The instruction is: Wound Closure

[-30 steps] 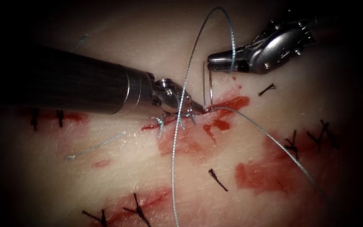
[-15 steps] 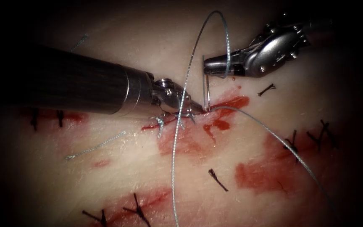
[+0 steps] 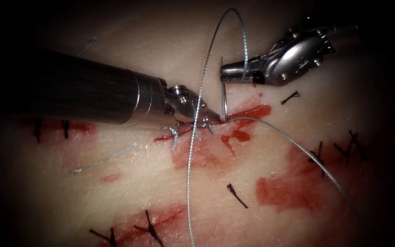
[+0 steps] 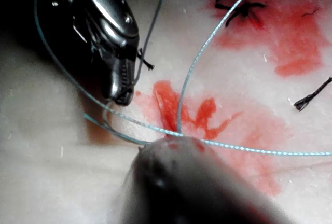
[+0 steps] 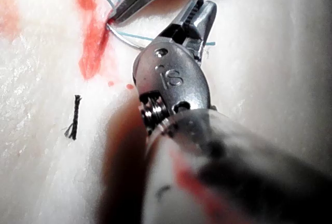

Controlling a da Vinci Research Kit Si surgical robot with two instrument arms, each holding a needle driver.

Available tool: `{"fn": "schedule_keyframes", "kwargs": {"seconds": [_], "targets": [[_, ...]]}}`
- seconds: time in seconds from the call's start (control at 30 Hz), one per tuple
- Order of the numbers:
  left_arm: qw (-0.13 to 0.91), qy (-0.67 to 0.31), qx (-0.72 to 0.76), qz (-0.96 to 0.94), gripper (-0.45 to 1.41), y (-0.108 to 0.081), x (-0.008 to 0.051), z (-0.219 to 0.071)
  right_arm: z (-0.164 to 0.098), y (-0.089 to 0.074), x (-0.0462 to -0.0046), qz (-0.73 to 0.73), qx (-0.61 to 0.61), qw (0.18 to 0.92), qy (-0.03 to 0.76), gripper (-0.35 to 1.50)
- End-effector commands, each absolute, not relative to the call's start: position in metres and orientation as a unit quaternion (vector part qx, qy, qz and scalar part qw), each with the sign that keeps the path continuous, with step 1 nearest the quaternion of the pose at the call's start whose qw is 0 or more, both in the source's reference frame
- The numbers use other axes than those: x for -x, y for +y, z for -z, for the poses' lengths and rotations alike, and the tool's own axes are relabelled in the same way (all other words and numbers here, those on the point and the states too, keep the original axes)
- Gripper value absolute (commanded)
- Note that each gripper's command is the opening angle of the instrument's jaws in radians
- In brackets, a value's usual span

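The tissue (image 3: 152, 183) has a red-stained cut (image 3: 248, 112) at its middle. My right tool (image 3: 221, 70) reaches in from the upper right, shut on the upper part of the curved needle (image 3: 224, 101). The needle stands nearly upright, its lower end in the tissue near the cut's middle. My left tool (image 3: 214, 120) lies along the left side, jaws shut, tips pressing the tissue beside the needle. Blue thread (image 3: 198, 114) arcs high over the right jaws and trails down and right. The right wrist view shows the right tool (image 5: 203, 5), needle (image 5: 129, 36) and left tool (image 5: 113, 21).
Blue knotted stitches (image 3: 175, 132) sit just left of the needle site. A loose piece of blue thread (image 3: 104, 159) lies at lower left. Black stitches (image 3: 350, 146) and cut black ends (image 3: 237, 195) dot the tissue around patches of red fluid (image 3: 293, 187).
My right tool has shifted a little left and down, tilting the needle's upper end leftward about its lower end in the tissue. The thread loop moved with it. The left tool stayed still.
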State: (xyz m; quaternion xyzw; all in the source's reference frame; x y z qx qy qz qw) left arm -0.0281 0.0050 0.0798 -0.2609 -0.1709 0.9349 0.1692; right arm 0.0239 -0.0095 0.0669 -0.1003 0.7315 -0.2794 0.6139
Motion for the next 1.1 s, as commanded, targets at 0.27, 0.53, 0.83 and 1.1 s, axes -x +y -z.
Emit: {"fn": "schedule_keyframes", "kwargs": {"seconds": [0.27,0.53,0.83,1.1], "targets": [[0.17,-0.169,0.262,-0.935,-0.45,0.0049,0.0285,-0.0803,-0.0673,-0.0092,-0.0248,0.254,0.073,0.622,0.737,-0.35],[0.17,-0.17,0.262,-0.935,-0.45,0.005,0.0285,-0.0803,-0.0677,-0.0095,-0.0247,0.244,0.059,0.626,0.738,-0.35],[0.171,-0.169,0.267,-0.933,-0.45,0.005,0.0285,-0.0801,-0.0681,-0.0094,-0.0247,0.212,0.039,0.637,0.74,-0.35],[0.172,-0.167,0.266,-0.934,-0.45,0.0051,0.0285,-0.08,-0.0685,-0.0087,-0.0244,0.159,0.044,0.654,0.738,-0.35]]}}
